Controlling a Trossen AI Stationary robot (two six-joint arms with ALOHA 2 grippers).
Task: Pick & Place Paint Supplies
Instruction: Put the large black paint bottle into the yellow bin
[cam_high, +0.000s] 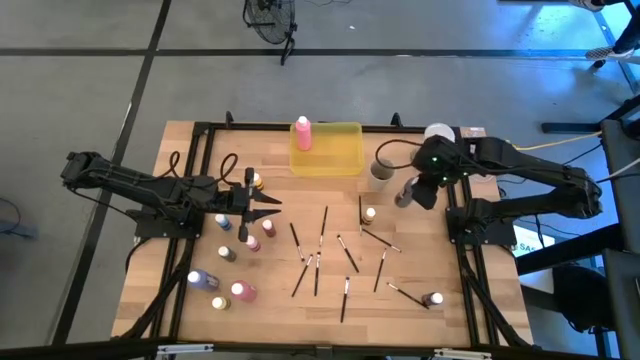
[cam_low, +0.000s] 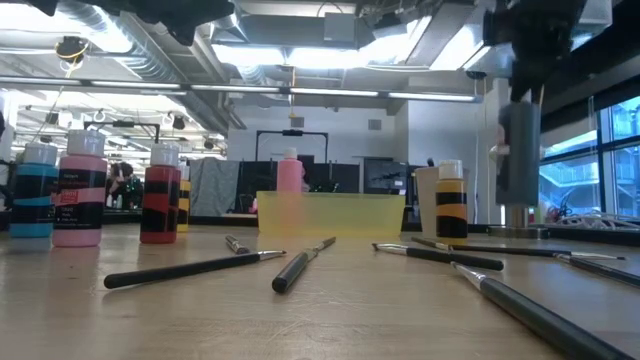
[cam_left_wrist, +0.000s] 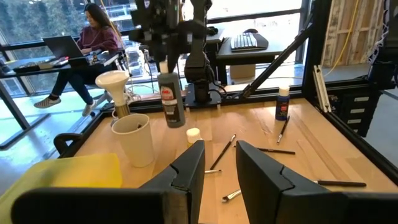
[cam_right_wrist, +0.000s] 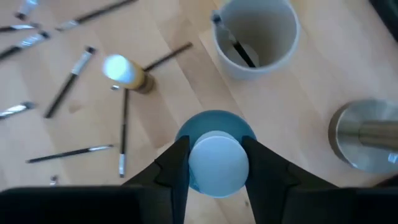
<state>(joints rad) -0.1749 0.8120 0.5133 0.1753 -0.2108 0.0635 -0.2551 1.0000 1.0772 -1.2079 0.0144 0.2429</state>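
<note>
Transport step: right gripper (cam_right_wrist: 214, 163) clamped on grey bottle (cam_right_wrist: 214, 158), aloft beside cup (cam_right_wrist: 254, 38). Next: across to yellow tray (cam_high: 335, 160), then release. Left gripper (cam_left_wrist: 219, 167) empty, slightly parted.

Robotics lab or workshop inside an open office floor — concrete floor (cam_high: 90, 90) marked with dark lines, wooden table (cam_high: 410, 315) set in a black metal frame (cam_high: 205, 128), cables trailing off the sides. Exposed ducts (cam_low: 150, 45) and strip lights (cam_low: 330, 93) overhead, large windows (cam_low: 620, 150) along one wall. Beyond the table, desks with a keyboard (cam_left_wrist: 249, 41) and a laptop (cam_left_wrist: 46, 45) — a seated person (cam_left_wrist: 93, 43) working there. Fan (cam_high: 270, 15) standing on the floor.
</note>
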